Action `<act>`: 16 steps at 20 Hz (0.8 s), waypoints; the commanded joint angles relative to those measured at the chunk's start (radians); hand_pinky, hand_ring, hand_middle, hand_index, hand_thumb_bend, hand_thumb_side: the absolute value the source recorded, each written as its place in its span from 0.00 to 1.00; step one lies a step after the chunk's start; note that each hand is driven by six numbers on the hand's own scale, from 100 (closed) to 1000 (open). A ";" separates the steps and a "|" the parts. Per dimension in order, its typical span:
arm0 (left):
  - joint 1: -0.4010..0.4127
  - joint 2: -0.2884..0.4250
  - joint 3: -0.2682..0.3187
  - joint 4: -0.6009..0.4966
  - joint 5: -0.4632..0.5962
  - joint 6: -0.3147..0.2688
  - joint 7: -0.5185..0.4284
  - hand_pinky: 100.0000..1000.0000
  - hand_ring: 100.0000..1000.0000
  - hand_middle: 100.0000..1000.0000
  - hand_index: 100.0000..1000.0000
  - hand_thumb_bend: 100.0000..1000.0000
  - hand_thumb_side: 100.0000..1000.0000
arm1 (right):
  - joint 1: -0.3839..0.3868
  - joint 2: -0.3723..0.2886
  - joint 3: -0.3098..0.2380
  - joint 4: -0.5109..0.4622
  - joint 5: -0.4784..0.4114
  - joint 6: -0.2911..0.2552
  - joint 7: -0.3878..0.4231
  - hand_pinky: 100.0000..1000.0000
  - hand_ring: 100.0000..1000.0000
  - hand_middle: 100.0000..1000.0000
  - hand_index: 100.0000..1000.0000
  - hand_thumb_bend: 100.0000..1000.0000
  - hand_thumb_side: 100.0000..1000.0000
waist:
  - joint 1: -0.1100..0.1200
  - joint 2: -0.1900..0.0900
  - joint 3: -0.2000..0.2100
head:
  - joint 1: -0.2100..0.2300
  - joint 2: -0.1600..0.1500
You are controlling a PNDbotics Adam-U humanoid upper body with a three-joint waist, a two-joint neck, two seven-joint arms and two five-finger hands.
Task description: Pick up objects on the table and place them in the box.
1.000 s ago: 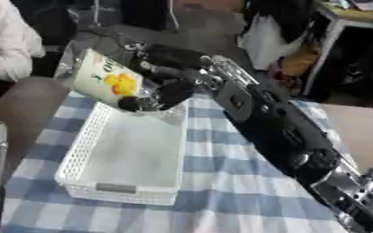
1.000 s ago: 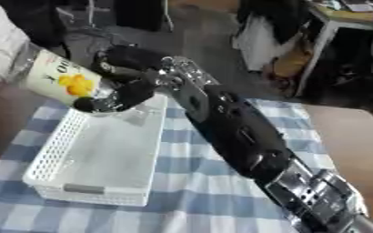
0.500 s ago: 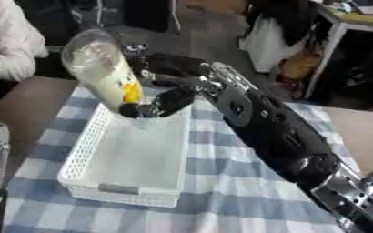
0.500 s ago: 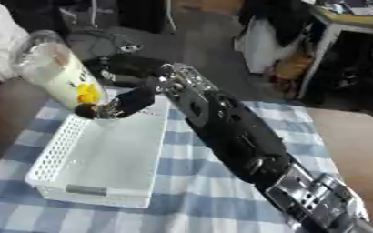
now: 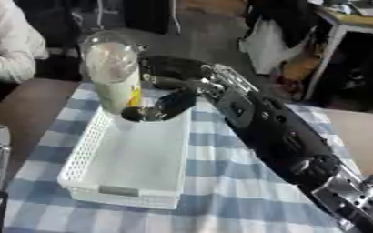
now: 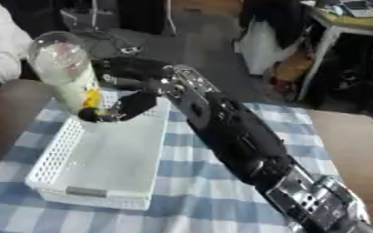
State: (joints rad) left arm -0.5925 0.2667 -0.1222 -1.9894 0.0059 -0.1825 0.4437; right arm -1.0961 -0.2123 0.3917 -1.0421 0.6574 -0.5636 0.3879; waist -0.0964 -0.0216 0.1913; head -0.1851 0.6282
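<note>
Right hand [image 5: 167, 93] is letting go of a clear plastic bottle [image 5: 113, 73], cap end down, over the white basket's [image 5: 86, 155] far end, probably lining it up to lower inside. Left hand is showing nowhere.

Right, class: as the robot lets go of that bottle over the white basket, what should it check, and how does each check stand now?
1. Right robot hand curled round the bottle: not ok, it is opening to let go.
2. Bottle over the white basket, at its far end: ok.
3. Bottle low enough to release: not ok; it stands nearly upright, cap end down, with most of its body above the rim.
4. Basket floor free beneath it: ok, nothing shows inside.
5. Basket flat on the checked cloth: ok.
6. Left robot hand out of the way: ok; only a metal part shows at the left eye view's left edge.
</note>
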 commanded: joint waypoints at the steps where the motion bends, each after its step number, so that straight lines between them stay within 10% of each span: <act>1: -0.022 0.001 0.000 -0.011 0.003 -0.003 -0.001 0.66 0.58 0.80 0.76 0.10 1.00 | -0.010 -0.020 -0.018 -0.001 -0.024 -0.002 0.015 1.00 0.88 0.90 1.00 0.43 1.00 | 0.008 -0.013 -0.003 | 0.001 -0.011; 9: -0.016 0.005 0.002 -0.011 0.001 -0.001 0.001 0.66 0.58 0.80 0.76 0.10 1.00 | 0.001 -0.041 -0.039 -0.013 -0.067 -0.010 -0.002 0.95 0.82 0.85 0.99 0.43 1.00 | 0.009 -0.018 -0.009 | 0.011 -0.008; 16: 0.013 0.026 0.009 -0.011 -0.007 0.006 0.006 0.65 0.57 0.80 0.76 0.10 1.00 | 0.082 -0.171 -0.001 -0.123 -0.118 0.013 -0.122 0.75 0.71 0.74 0.88 0.12 1.00 | 0.013 -0.035 -0.038 | 0.020 -0.041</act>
State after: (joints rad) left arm -0.5684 0.2744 -0.1213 -1.9895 0.0033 -0.1788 0.4464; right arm -0.9997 -0.3339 0.3890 -1.1237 0.5598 -0.5518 0.2852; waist -0.0911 -0.0459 0.1514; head -0.1736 0.6017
